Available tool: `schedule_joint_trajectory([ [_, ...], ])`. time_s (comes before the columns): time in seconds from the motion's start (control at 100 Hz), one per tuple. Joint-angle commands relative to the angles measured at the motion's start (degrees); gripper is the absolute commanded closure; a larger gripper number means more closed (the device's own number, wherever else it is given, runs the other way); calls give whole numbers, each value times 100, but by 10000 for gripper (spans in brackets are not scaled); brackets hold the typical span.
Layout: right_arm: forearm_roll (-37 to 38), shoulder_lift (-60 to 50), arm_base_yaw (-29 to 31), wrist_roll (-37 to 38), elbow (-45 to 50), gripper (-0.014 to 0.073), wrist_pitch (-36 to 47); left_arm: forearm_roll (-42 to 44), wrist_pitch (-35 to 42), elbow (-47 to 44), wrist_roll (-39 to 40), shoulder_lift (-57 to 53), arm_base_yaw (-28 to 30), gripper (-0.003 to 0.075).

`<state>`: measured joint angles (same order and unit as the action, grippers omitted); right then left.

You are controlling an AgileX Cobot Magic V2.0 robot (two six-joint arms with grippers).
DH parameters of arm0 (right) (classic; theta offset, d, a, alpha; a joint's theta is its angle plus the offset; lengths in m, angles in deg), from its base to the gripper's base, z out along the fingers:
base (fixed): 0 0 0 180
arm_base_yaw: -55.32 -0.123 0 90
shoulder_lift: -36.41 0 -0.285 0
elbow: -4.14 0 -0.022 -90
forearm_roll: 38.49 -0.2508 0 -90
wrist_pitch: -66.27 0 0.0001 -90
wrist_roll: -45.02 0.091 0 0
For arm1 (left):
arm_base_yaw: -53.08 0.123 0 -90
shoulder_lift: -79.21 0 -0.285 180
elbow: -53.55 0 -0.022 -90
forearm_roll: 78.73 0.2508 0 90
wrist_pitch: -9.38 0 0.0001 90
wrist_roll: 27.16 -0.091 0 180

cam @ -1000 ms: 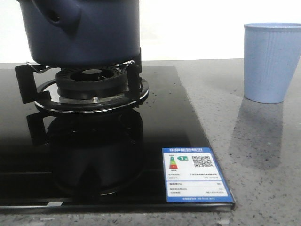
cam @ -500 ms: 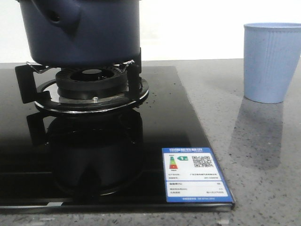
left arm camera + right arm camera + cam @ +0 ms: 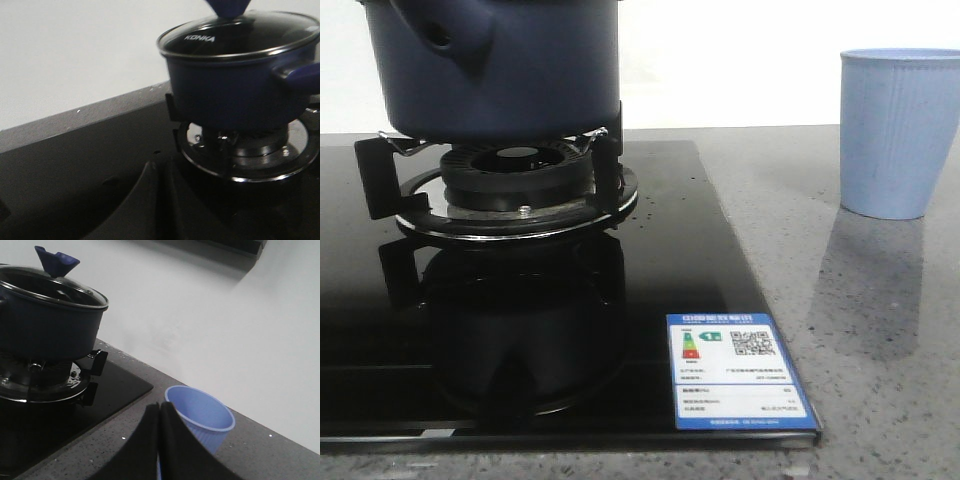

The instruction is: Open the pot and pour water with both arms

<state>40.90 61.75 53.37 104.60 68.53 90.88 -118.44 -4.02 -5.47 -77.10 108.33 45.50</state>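
Observation:
The dark navy pot [image 3: 500, 65] stands on the gas burner [image 3: 515, 190], its tube handle [image 3: 445, 35] pointing toward the front camera. In both wrist views a glass lid [image 3: 240, 35] with a blue knob [image 3: 56, 261] covers the pot [image 3: 235, 85] [image 3: 47, 320]. My left gripper [image 3: 161, 167] is shut with nothing in it, over the black hob and short of the burner. My right gripper [image 3: 159, 407] is shut and empty, just in front of the light blue cup [image 3: 202, 417]. Neither gripper shows in the front view.
The light blue ribbed cup [image 3: 898, 130] stands on the grey speckled counter [image 3: 880, 330] to the right of the black glass hob [image 3: 650, 280]. An energy label [image 3: 735, 372] sits at the hob's front right corner. A white wall runs behind.
The front view has shifted by a few pixels. Pot, burner and cup stand where they were.

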Motion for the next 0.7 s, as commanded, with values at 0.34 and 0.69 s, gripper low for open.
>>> schedule_joint_trajectory([
  [0.34,-146,37,-6,-8,-144,659,58,3002,275,-1081,3456,-1829,644,739],
  [0.69,-146,37,-6,-8,-144,659,58,2908,-289,-1648,3597,-1997,656,739],
])
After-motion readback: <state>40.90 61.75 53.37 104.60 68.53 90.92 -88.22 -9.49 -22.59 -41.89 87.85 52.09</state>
